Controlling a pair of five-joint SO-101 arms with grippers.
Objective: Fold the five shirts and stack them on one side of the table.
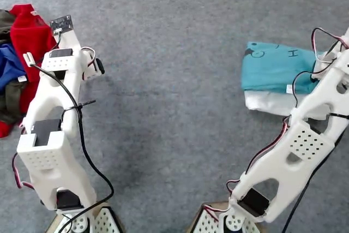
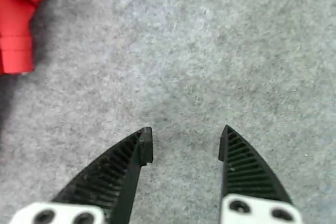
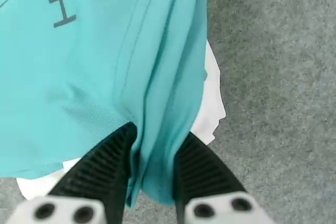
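Observation:
A folded teal shirt [image 1: 272, 66] lies on top of a folded white shirt [image 1: 267, 103] at the right side of the table. My right gripper [image 3: 157, 135] is shut on a fold at the edge of the teal shirt [image 3: 94, 66], and the white shirt [image 3: 210, 114] peeks out beneath it. An unfolded heap sits at the left edge: a red shirt [image 1: 30, 36], a blue shirt [image 1: 10, 66] and a dark one [image 1: 8, 105]. My left gripper [image 2: 186, 135] hangs open over bare grey cloth, just beside the red shirt [image 2: 18, 19], with nothing between its fingers.
A grey felt cover [image 1: 174, 80] spans the whole table, with a wide bare stretch in the middle between the two arms. The left arm [image 1: 52, 113] and the right arm [image 1: 305, 140] rise from bases at the near edge.

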